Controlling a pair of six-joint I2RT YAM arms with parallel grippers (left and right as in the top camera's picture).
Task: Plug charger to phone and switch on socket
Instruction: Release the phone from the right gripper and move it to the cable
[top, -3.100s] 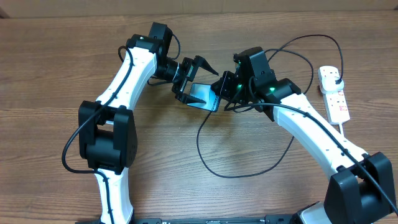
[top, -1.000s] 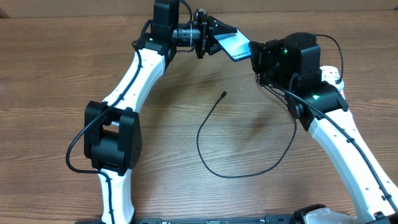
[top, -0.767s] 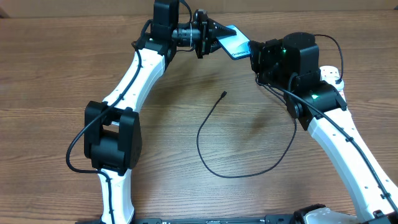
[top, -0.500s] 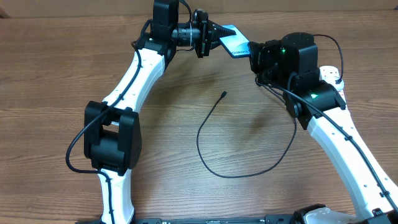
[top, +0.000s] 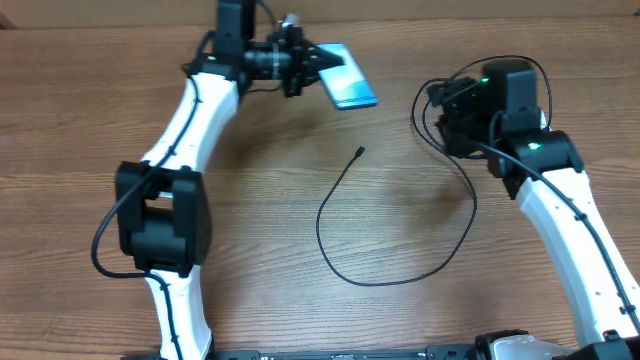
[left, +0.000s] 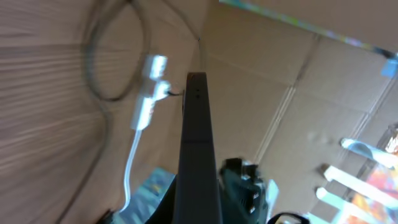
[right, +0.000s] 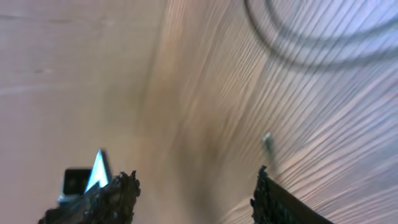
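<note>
Our left claw (top: 315, 68) is clamped on one end of the phone (top: 345, 80), tilted above the bench's far edge; our right claw (right: 194, 175) is spread apart, empty. We judge so short a grip could let the phone twist when the connector presses in. The charger (top: 320, 220) lies loose mid-bench, its cable passing our right arm, which could snag it and hides the socket (left: 148, 93) from overhead.

Looks like a robotics lab bench: a white-and-black left arm (top: 185, 110) and its twin right arm (top: 560, 215) reach over a wood-grain table (top: 80, 230), thin black wiring runs along them, and plain cardboard panels (left: 267, 68) wall the space behind
</note>
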